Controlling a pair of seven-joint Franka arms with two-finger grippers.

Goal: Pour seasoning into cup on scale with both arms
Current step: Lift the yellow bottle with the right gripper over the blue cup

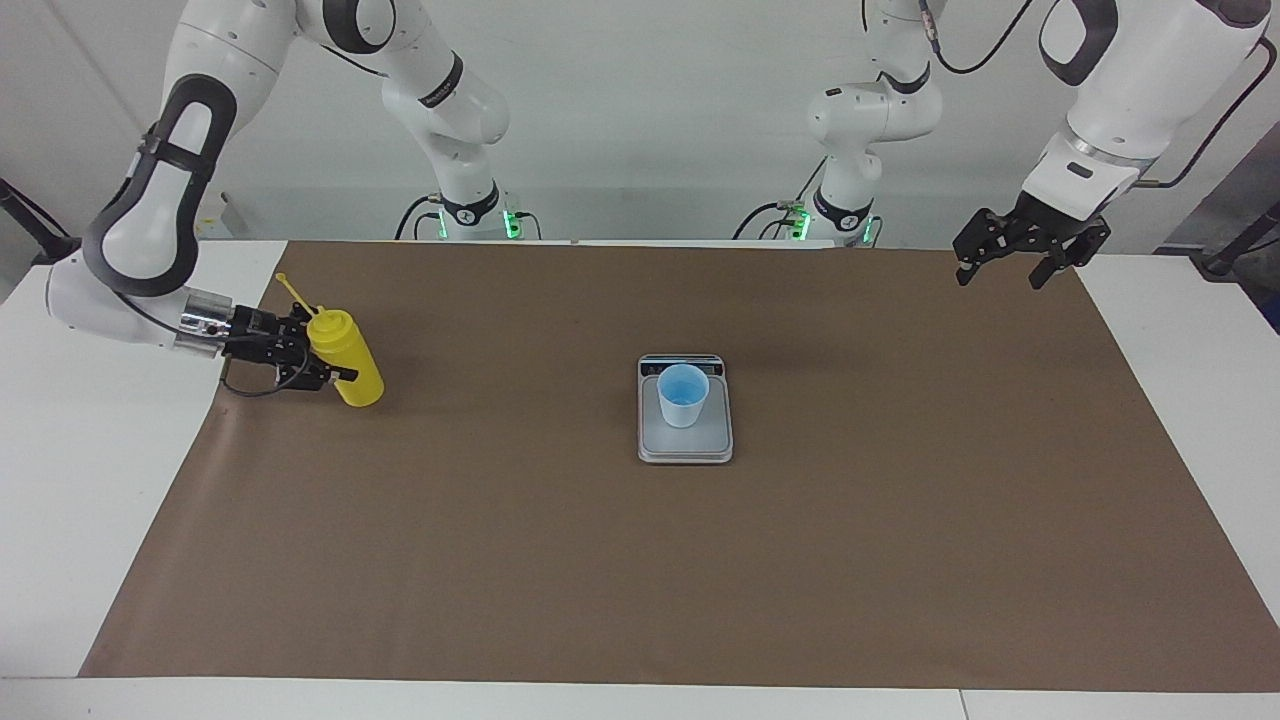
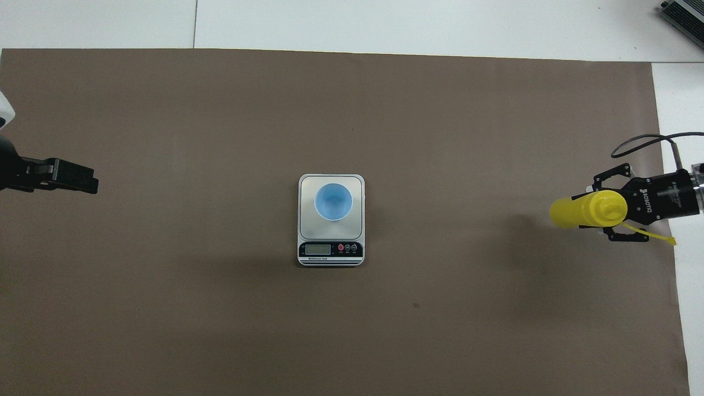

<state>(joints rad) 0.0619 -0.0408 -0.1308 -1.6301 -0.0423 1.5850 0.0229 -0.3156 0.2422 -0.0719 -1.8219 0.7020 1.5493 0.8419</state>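
Note:
The seasoning is a yellow squeeze bottle (image 1: 347, 362) (image 2: 582, 212) at the right arm's end of the brown mat. It leans a little, and its cap strap sticks out from the nozzle. My right gripper (image 1: 322, 352) (image 2: 597, 212) comes in at a slant from the side and is shut on the bottle's upper body. The pale-blue cup (image 1: 683, 397) (image 2: 333, 201) stands upright on the silver scale (image 1: 690, 450) (image 2: 306, 185) at the middle of the mat. My left gripper (image 1: 1000, 279) (image 2: 91, 184) hangs open over the mat at the left arm's end, holding nothing.
A brown mat (image 1: 700, 580) covers most of the white table (image 1: 100, 480). The scale's dark display strip (image 2: 330, 250) faces the robots. A grey device corner (image 2: 685, 14) shows at the table's edge farthest from the robots.

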